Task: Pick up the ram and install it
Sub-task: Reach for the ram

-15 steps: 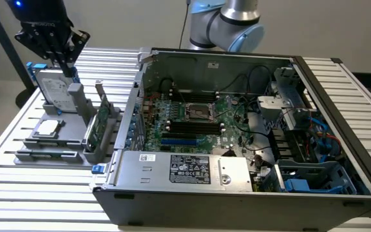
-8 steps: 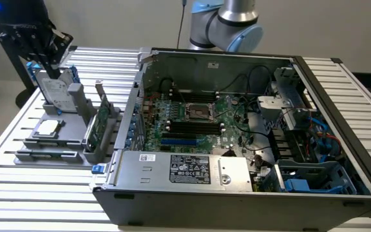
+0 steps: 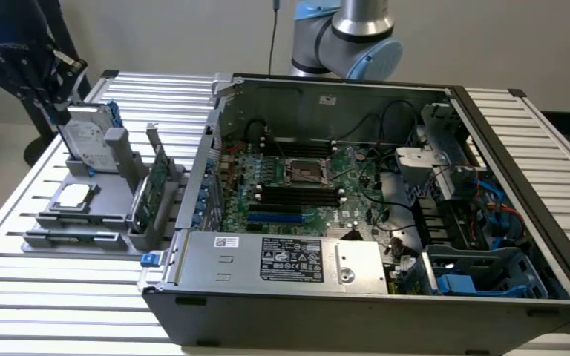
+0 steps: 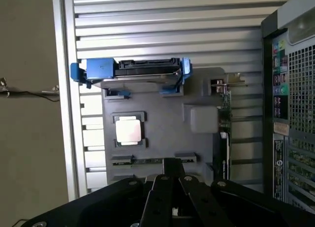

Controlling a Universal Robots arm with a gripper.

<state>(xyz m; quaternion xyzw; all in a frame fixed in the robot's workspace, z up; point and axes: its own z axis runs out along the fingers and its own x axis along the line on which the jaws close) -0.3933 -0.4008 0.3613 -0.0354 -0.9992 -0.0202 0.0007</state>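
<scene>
A slatted aluminium table carries an open computer case, its motherboard facing up with black memory slots across the middle. The robot arm rises behind the case. On the exterior view's left, just beside the case, stands a grey parts holder. It bears a silver hard drive in blue rails, upright at its far end, a green expansion card on edge along the side nearest the case, and a square processor chip lying flat. The ram rests in a narrow groove along the holder's edge opposite the hard drive, just beside the processor chip, outside the case. The gripper hangs above the holder, apart from it, over the ram's groove in the wrist view. Its fingers are pressed together and grip nothing.
</scene>
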